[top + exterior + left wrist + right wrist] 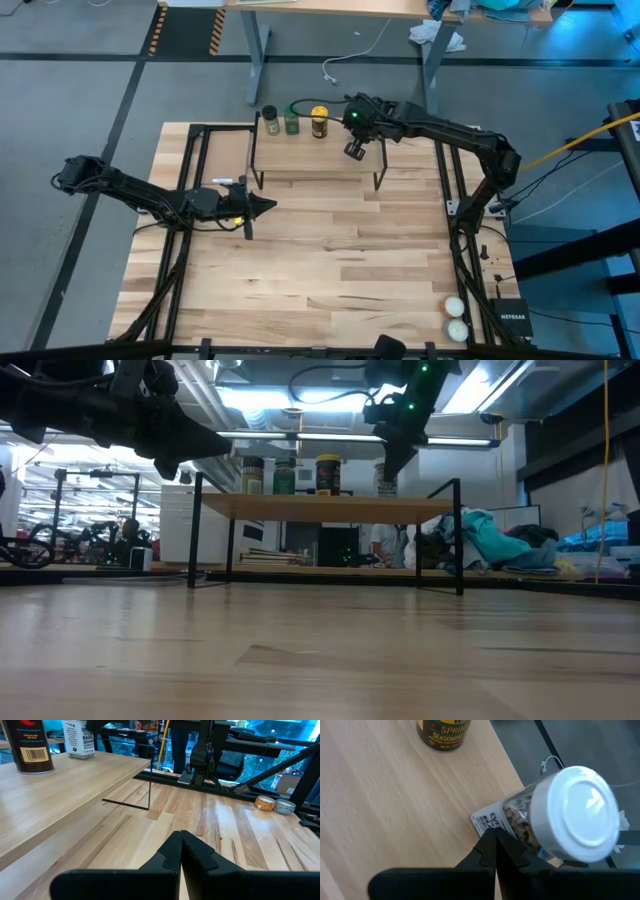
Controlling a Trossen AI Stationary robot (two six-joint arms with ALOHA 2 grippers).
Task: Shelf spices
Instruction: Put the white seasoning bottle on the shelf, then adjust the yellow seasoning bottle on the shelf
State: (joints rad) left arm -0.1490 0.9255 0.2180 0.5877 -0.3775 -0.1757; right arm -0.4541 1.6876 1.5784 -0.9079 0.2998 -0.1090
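Overhead and table-level views of the shelving task. The shelf (318, 160) stands at the 12 o'clock edge of the table (330, 270). Along its far edge, reading from 9 toward 3 o'clock, stand three jars in a row: the black-lidded jar (270, 121), the green-lidded jar (291, 122) and the amber yellow-lidded jar (319, 122), each upright and just beside the next.

The right gripper (354, 150) hangs over the shelf's 3 o'clock end, beside the yellow-lidded jar. In its wrist view the white-lidded jar (570, 817) sits on the shelf board directly ahead of the fingertips (487, 851), which meet at a point with no gap and grasp nothing; whether the tips touch the jar's label cannot be told.

The left gripper (268, 206) waits at about 9 o'clock of the table's centre, just short of the shelf's near leg, its jaws pressed together and empty.

Two small patterned bowls lie at the 5 o'clock corner.
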